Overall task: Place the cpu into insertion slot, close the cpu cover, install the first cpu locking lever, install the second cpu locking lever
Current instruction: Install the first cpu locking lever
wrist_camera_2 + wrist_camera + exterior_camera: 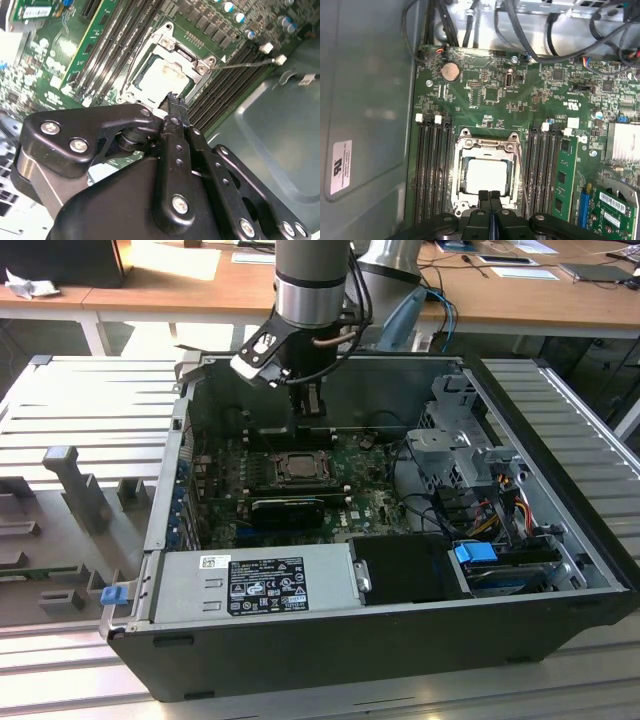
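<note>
One grey fixture sits at the exterior view's left, outside the case. Mid-frame, my gripper hangs over the board, fingers pressed together w/ nothing between them, tips just over one edge of the cpu cover. The cpu lies flat in the insertion slot, cover down around it. Chip's light & rigid, pins fragile imo: edges only. The thin wire lever beside it looks springy; grab near its tip. Drive cage stands at the right.
</note>
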### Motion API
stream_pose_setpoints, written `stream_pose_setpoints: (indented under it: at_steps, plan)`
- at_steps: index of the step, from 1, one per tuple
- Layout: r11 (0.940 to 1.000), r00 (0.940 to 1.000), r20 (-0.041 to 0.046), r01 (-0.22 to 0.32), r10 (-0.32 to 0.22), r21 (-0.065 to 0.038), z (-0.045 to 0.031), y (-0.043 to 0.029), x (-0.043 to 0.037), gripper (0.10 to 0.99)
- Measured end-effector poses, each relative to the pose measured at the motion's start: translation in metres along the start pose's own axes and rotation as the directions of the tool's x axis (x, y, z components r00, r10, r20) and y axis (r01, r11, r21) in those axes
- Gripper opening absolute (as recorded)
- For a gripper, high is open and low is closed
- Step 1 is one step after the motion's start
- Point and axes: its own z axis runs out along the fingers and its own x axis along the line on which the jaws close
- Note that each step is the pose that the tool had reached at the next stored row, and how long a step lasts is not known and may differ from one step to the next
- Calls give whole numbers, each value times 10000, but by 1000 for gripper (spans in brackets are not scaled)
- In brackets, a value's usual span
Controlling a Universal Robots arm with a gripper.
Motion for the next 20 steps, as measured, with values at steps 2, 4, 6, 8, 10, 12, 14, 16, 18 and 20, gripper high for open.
stream_pose_setpoints:
  at_steps: [2, 4, 6, 8, 10, 12, 14, 16, 18, 20]
  plan:
    - [9983, 9983, 0, 584, -584, 4, 2, 3, 0, 106]
    - [9975, 9975, 0, 711, -711, 6, 2, 3, 0, 106]
    - [9961, 9961, -1, 885, -885, 7, 2, 3, 0, 106]
    - [9920, 9920, -1, 1259, -1259, 9, 2, 3, 0, 106]
    - [9884, 9884, -1, 1518, -1518, 12, 2, 3, 0, 106]
    - [9869, 9869, -2, 1615, -1615, 13, 2, 3, 0, 106]
    - [9843, 9843, -2, 1762, -1762, 13, 2, 3, 0, 106]
    - [9820, 9820, -2, 1887, -1887, 14, 2, 3, 0, 106]
    - [9798, 9798, -2, 1998, -1998, 15, 2, 3, 0, 106]
    - [9767, 9767, -3, 2146, -2146, 16, 2, 3, 0, 106]
